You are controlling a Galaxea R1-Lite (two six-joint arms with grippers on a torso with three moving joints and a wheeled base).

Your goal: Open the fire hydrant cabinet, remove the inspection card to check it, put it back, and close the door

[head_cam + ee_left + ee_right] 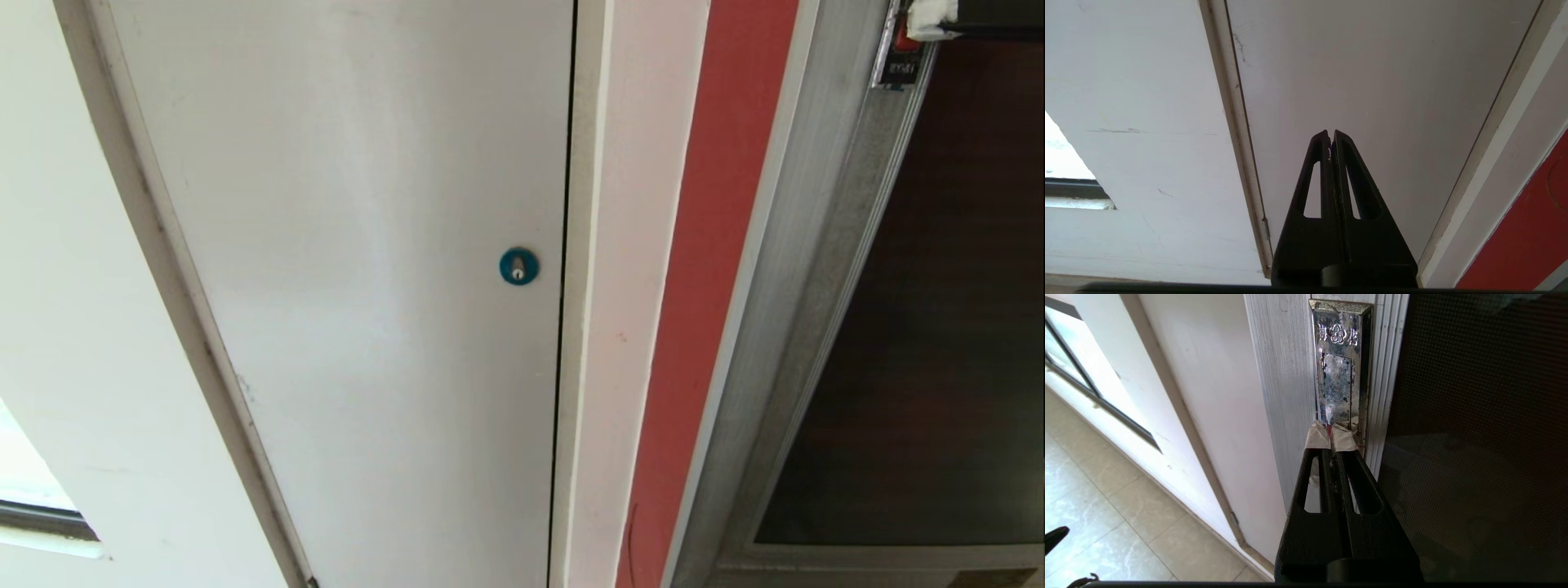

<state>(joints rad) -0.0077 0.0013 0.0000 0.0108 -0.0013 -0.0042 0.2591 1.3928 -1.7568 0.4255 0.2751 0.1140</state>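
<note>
The fire hydrant cabinet shows as a silver aluminium frame [804, 269] on the right. Its door [939, 327] is a dark tinted glass panel and lies flat in the frame. My right gripper [1329, 430] is shut, its tape-wrapped fingertips [1316, 437] pressed against the bottom end of the metal latch plate [1337, 375]. A sliver of the red latch [1327, 426] shows between the tips; whether it is pinched I cannot tell. In the head view that gripper [931, 20] sits at the top right beside the red latch [904, 37]. My left gripper [1331, 132] is shut and empty. The inspection card is hidden.
A plain white door [367, 269] with a round blue lock [519, 266] stands left of the cabinet, past a white jamb [620, 286] and a red wall strip [718, 286]. Beige floor tiles [1106, 522] and a low window [1069, 363] lie further left.
</note>
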